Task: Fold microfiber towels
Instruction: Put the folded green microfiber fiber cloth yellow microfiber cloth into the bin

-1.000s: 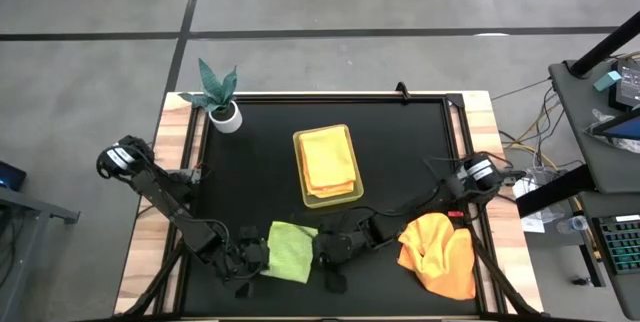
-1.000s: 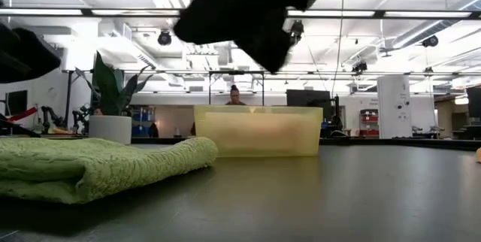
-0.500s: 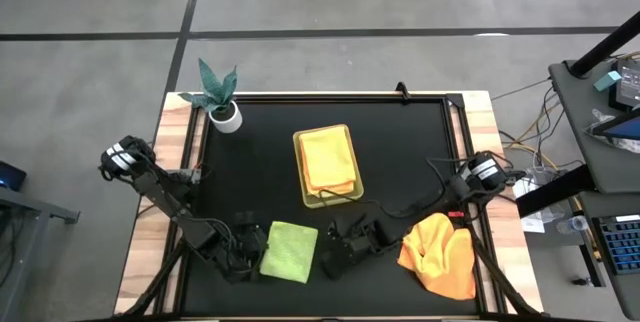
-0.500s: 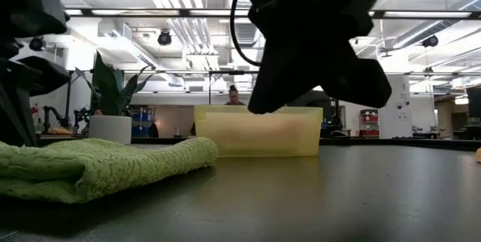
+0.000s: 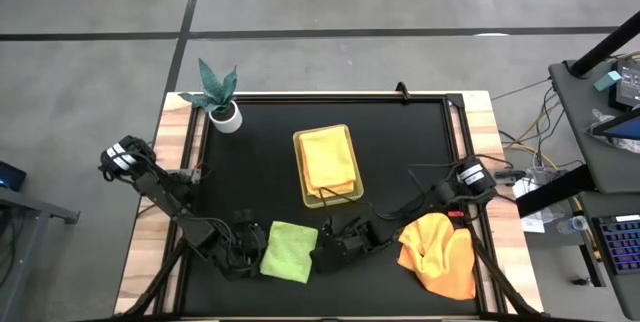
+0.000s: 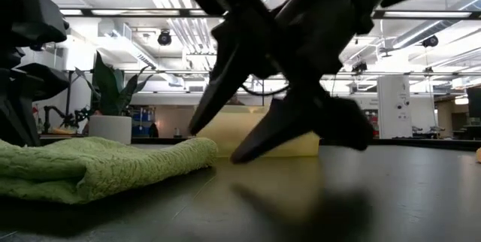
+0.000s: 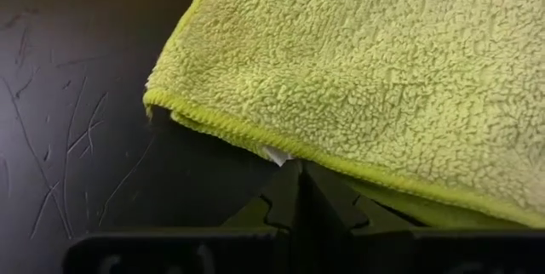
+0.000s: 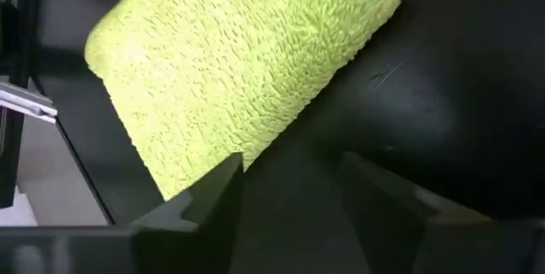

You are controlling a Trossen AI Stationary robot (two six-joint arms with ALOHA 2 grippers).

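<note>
Currently, green towel (image 5: 289, 252): lying folded between both claws.
Right claw (image 5: 322, 252): standing parted, empty, just beside its right edge.
Left claw (image 5: 252, 253): sitting closed at its left edge.

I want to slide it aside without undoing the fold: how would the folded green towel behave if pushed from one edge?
The green towel looks soft and fuzzy, so it would probably bunch rather than slide as one piece. Its layers lie loose at the edge, so the top one may shift or peel back. It seems light, needing little force.
</note>
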